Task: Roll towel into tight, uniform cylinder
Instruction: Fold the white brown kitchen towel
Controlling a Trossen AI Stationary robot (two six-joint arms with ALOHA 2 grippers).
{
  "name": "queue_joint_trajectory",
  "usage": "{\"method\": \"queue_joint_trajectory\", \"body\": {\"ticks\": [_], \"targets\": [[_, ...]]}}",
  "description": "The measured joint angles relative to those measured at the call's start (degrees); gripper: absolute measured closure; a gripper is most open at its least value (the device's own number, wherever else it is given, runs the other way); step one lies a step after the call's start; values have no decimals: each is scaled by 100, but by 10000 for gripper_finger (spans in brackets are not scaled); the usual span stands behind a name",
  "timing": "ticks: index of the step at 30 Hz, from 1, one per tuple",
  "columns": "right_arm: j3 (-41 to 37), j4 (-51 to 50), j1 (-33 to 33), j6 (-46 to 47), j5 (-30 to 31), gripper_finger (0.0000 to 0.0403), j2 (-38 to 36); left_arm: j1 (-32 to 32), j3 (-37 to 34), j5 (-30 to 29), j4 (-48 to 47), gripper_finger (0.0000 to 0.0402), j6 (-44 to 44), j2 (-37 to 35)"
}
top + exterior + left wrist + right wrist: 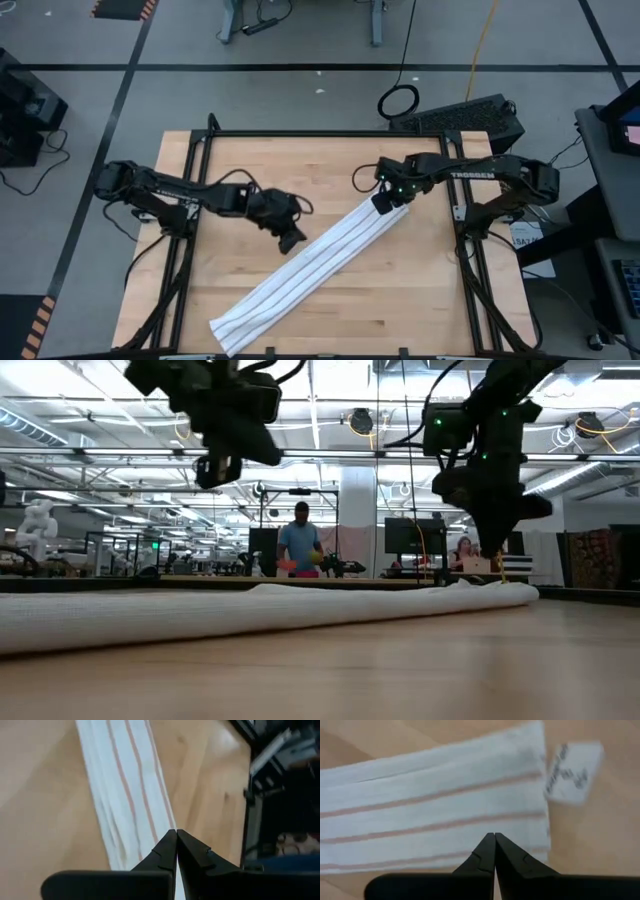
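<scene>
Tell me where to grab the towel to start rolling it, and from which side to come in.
Take the towel at its short end edge under the right claw, coming straight down from above. It lies flat as a long folded diagonal strip, so only the thin layered end edge offers something to pinch. Both claws are shut, so they would need to open first.

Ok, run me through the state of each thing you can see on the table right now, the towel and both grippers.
towel: folded into a long narrow strip, lying flat and diagonal on the table, not yet rolled.
care tag: lying flat on the wood at the towel's short end.
left gripper: shut, empty, raised above the strip's middle.
right gripper: shut, empty, just above the strip's far end.
</scene>
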Motion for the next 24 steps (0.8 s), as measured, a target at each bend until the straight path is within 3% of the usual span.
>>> {"method": "queue_joint_trajectory", "body": {"ticks": [8,24], "targets": [[-230,133,-120,142,-22,403,205,530,169,-45,-10,386,312,0],[-46,1837,-933,-1799,-19,403,1693,580,235,77,-167,386,555,0]]}}
